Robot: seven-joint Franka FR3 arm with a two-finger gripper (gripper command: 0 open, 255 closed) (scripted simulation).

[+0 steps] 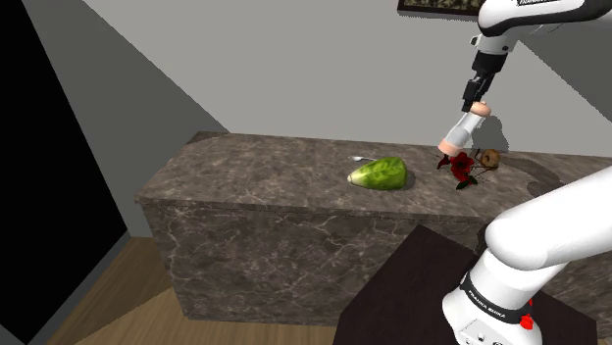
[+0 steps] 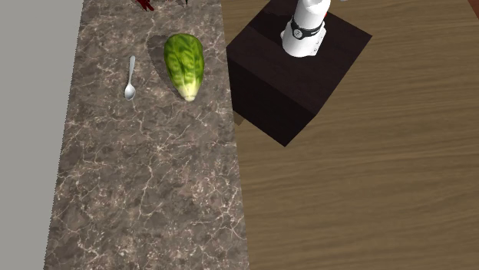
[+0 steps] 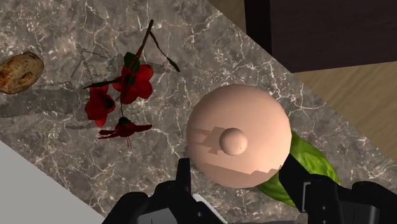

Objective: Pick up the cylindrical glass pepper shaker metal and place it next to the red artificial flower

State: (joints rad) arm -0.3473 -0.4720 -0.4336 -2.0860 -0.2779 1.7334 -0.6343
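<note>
My black gripper [image 1: 478,98] is shut on the pepper shaker [image 1: 460,130], a pale cylinder with a pinkish cap, and holds it tilted well above the counter. The shaker's low end hangs much higher than the red flower [image 1: 461,168], which lies flat on the marble counter [image 1: 255,181]. In the wrist view the shaker's rounded pinkish cap [image 3: 240,135] sits between my fingers [image 3: 184,181], with the red flower [image 3: 121,95] lying on the marble well below it. The second exterior view catches a bit of the red flower [image 2: 143,4] at its top edge.
A green lettuce head [image 1: 379,174] and a small spoon [image 2: 130,79] lie on the counter toward the shoulder view's left of the flower. A brown lump [image 1: 489,158] rests just beyond the flower. The dark stand [image 2: 295,73] sits by the counter's edge.
</note>
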